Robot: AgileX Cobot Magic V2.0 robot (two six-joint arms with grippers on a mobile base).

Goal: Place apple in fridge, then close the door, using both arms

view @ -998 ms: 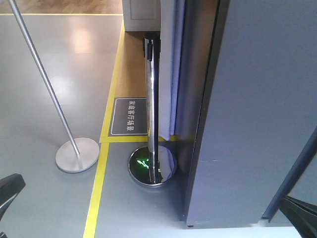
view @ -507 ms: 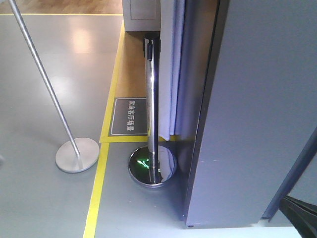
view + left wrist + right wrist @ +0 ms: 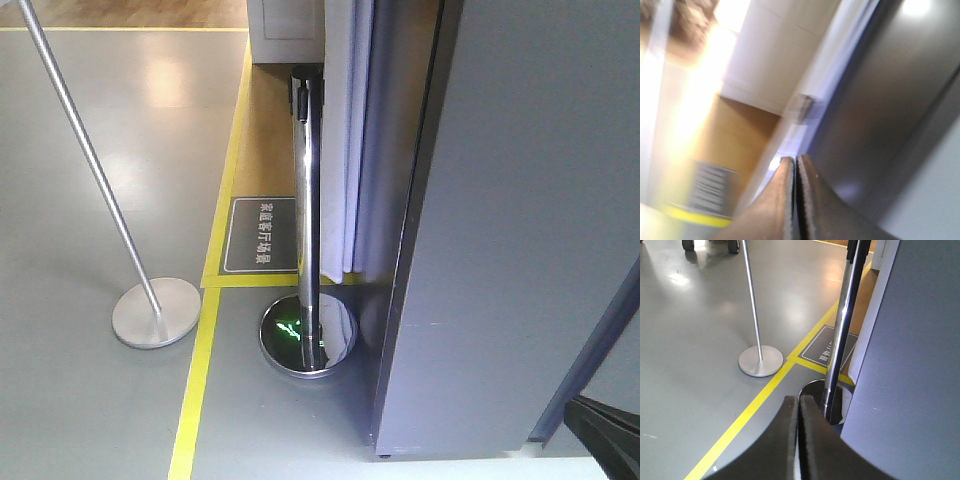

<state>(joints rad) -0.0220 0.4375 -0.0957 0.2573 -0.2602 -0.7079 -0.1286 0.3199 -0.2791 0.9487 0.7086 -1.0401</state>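
Note:
The fridge shows only as a tall grey side panel (image 3: pixel 520 220), filling the right of the front view and the right wrist view (image 3: pixel 910 365). Its interior is out of view, and so is the apple. I cannot tell which surface is the door. My left gripper (image 3: pixel 796 160) is shut with nothing between its fingers, pointing at a blurred grey panel (image 3: pixel 880 100) and a white edge strip. My right gripper (image 3: pixel 799 399) is also shut and empty, in front of the fridge side. A dark part of the right arm (image 3: pixel 605 440) shows in the front view's bottom right corner.
A chrome stanchion post (image 3: pixel 308 220) on a round mirrored base (image 3: pixel 308 338) stands close against the fridge's left side. A thinner leaning pole (image 3: pixel 90 160) with a flat disc base (image 3: pixel 155 312) is further left. Yellow floor tape (image 3: pixel 200 370) and a dark floor sign (image 3: pixel 262 235) lie between them.
The dark piece of the left arm at the front view's bottom left has gone out of that view. The right arm's dark part at the bottom right has not moved.

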